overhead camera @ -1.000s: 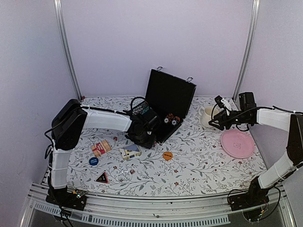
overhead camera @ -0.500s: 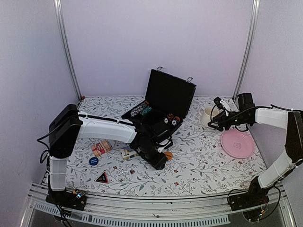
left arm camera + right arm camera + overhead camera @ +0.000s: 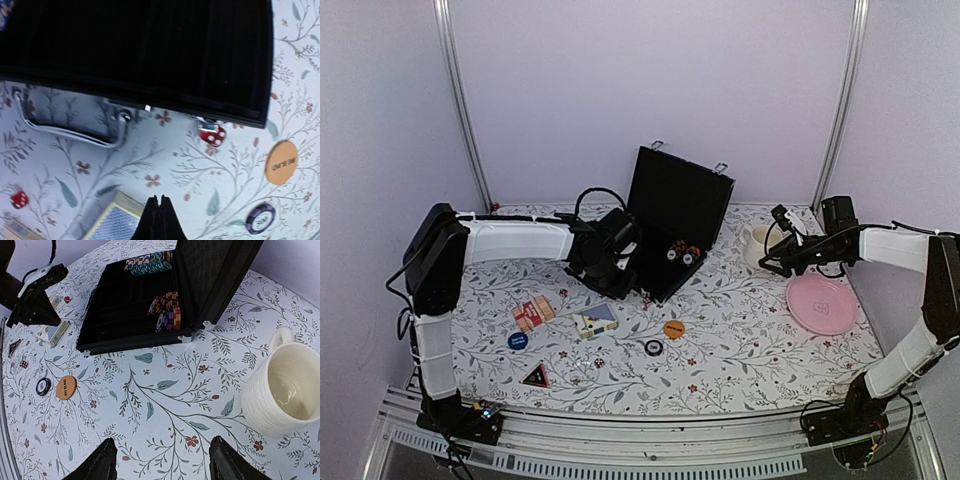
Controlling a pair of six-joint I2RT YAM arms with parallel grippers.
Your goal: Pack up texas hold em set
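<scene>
The black briefcase stands open at the back centre, with striped chips in its tray. My left gripper is shut and empty, low over the table just in front of the case's silver handle. Its tips are next to the blue card deck. A red die lies by a latch and another red die lies to the left. An orange button and a purple chip lie in front. My right gripper is open and empty beside the cream mug.
A red card deck, a blue button and a triangle token lie at the front left. The pink plate is at the right, near the mug. The case's raised lid stands behind the tray.
My left gripper swung out to the orange button and came back to the case front. A purple chip now lies on the table near that button. The right arm barely moved.
</scene>
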